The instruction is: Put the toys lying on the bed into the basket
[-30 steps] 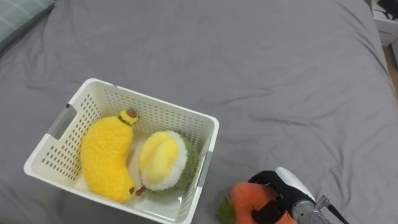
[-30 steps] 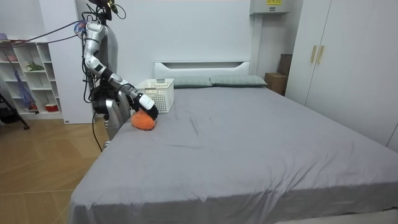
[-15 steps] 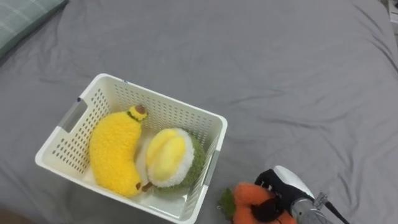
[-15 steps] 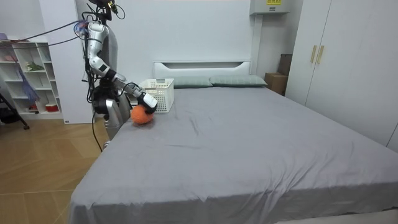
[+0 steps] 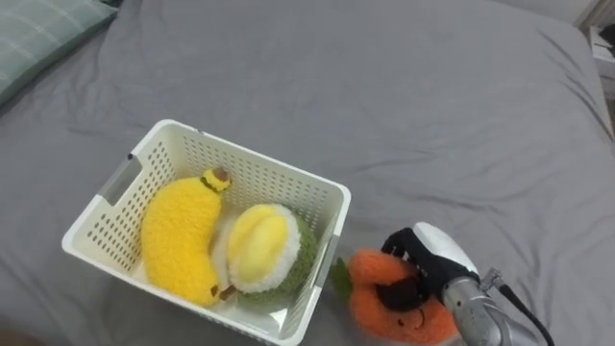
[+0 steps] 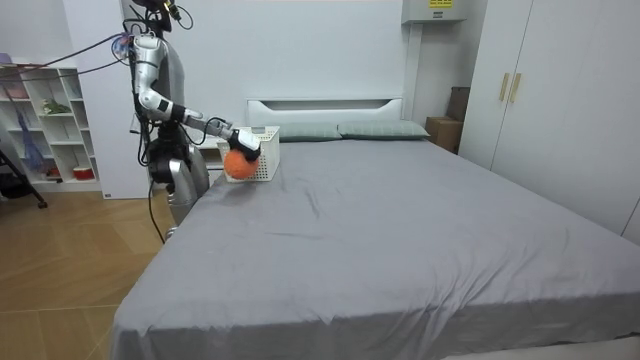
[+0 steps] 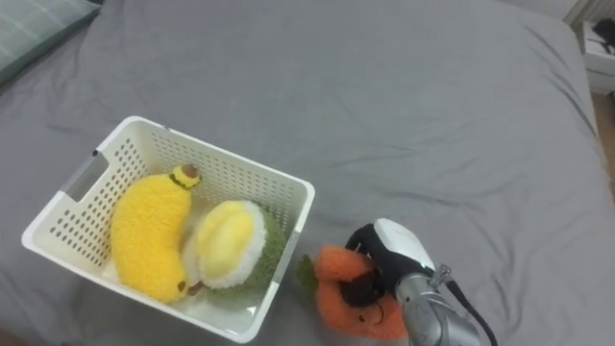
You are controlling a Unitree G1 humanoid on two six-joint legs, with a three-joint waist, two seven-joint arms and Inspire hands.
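My right hand [image 5: 428, 264] [image 7: 389, 252] is shut on an orange plush carrot [image 5: 380, 303] [image 7: 338, 293] with green leaves, held just to the right of a white plastic basket [image 5: 317, 187] [image 7: 283, 185] on the grey bed. Inside the basket lie a yellow plush banana [image 5: 178, 240] [image 7: 146, 233] and a yellow-and-green plush durian [image 5: 261, 248] [image 7: 229, 242]. In the room view the robot stands at the bed's head-end corner, its right hand [image 6: 248, 143] holding the orange toy [image 6: 236, 163] up in front of the basket [image 6: 262, 150].
A striped green pillow [image 5: 38, 38] lies at the far left of the bed. More pillows [image 6: 380, 130] rest against the headboard. A white shelf unit [image 6: 40, 120] stands behind the robot, and wardrobes [image 6: 540, 90] line the room view's right.
My right hand has lifted the orange carrot off the bed and carried it up and closer to the basket's right side. The head camera has shifted slightly.
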